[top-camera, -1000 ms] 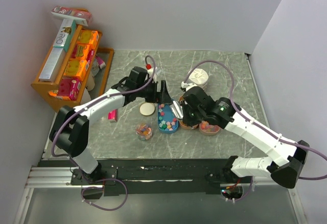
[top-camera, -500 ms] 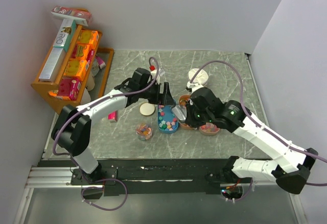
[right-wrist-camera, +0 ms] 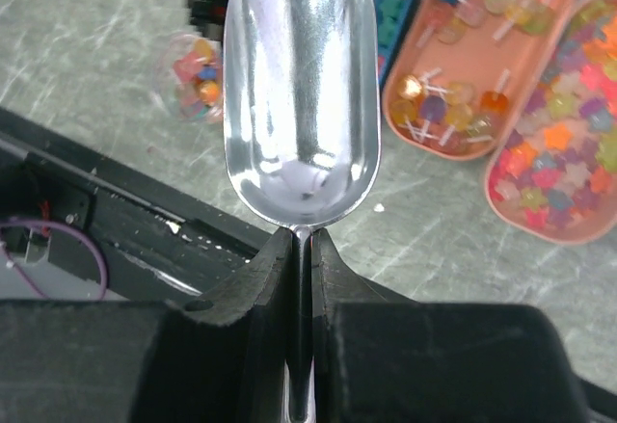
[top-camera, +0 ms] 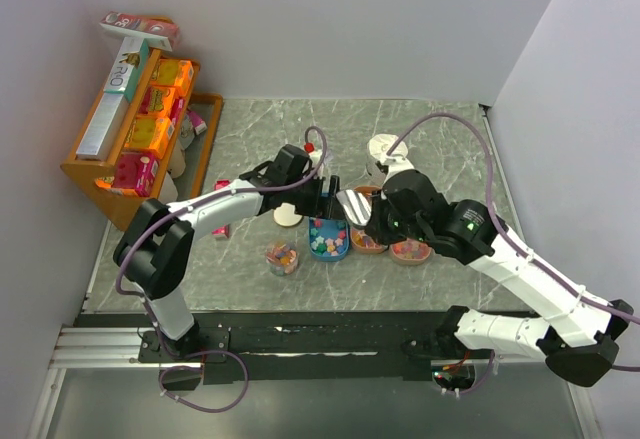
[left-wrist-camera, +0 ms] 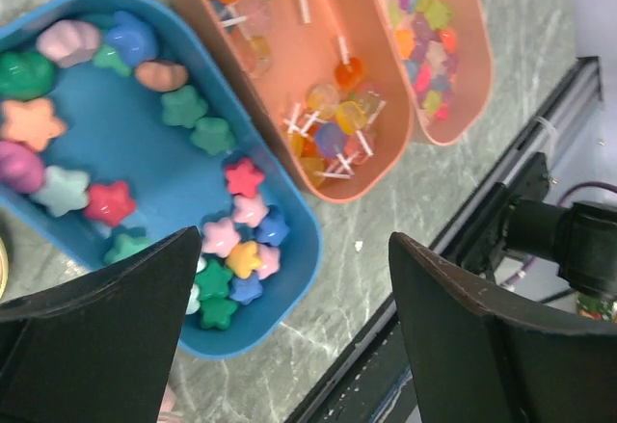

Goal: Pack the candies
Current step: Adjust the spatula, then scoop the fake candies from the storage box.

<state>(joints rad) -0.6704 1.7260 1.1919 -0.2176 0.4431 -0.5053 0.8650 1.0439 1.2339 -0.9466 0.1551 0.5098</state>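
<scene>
Two grippers over trays. Near left on counter [top-camera: 240, 269]: small cup [top-camera: 282, 257], part-filled. Left gripper [left-wrist-camera: 293, 240] spread wide, empty, above blue tray [left-wrist-camera: 135, 168] of star candies [left-wrist-camera: 243, 176]. Right gripper [right-wrist-camera: 301, 250] pinching handle of empty scoop [right-wrist-camera: 299, 86]. Judgement: dip scoop shallow into near cluster, lift level, keep left gripper clear.

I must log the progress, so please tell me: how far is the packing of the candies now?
Done: a small clear cup already holds some candies. In hand: the right claw grips a metal scoop, empty now; the left claw hangs open over the blue tray. Left: most candies lie in that tray and two peach trays.
</scene>
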